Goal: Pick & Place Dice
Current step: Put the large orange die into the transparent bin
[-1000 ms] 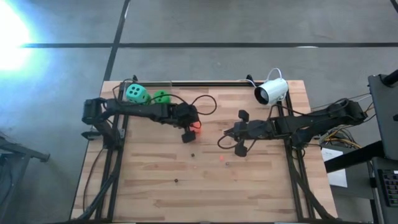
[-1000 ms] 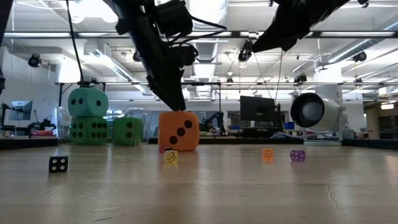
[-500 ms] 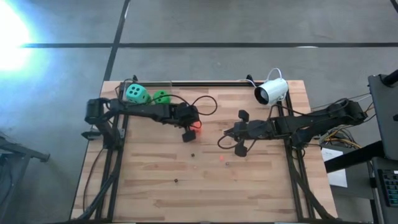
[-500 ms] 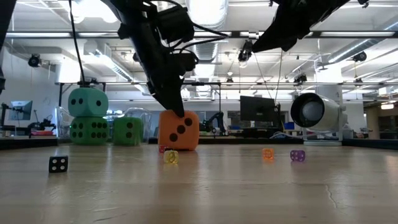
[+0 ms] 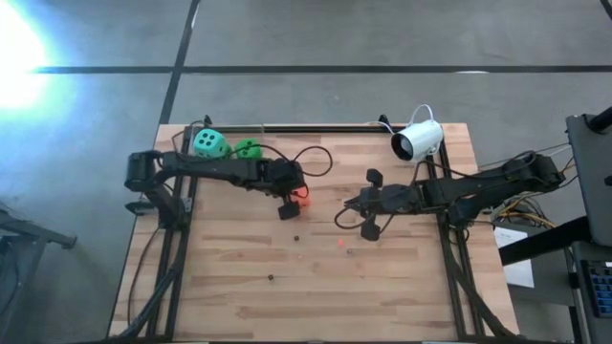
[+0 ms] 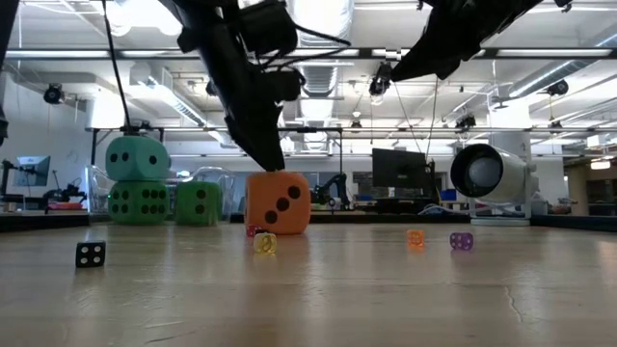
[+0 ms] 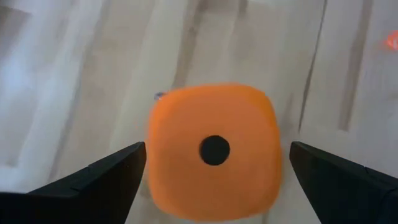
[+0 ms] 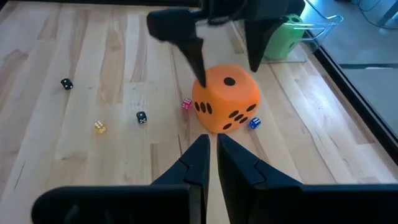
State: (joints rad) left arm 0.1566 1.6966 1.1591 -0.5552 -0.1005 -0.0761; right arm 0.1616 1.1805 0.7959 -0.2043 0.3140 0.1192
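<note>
An orange-red die point(image 7: 214, 149) sits on the wooden table near its middle, one pip up. My left gripper point(image 7: 217, 148) hangs over it, slanting down, open, with one finger on either side of the die and a thin gap at each. The teal die point(image 6: 135, 159) rests on top of a green die point(image 6: 135, 200) at the far left. A second green die point(image 6: 198, 202) stands beside them. To the right of the orange die, my right gripper point(image 8: 211, 140) hovers above the table, shut and holding nothing, pointing toward the orange die point(image 8: 227, 102).
Tiny dice lie scattered on the boards: a black one point(image 6: 90, 253), a yellow one point(image 6: 265, 243), an orange one point(image 6: 415, 239) and a purple one point(image 6: 461, 241). A white camera point(image 5: 418, 140) stands at the far right corner. Cables loop near the far edge.
</note>
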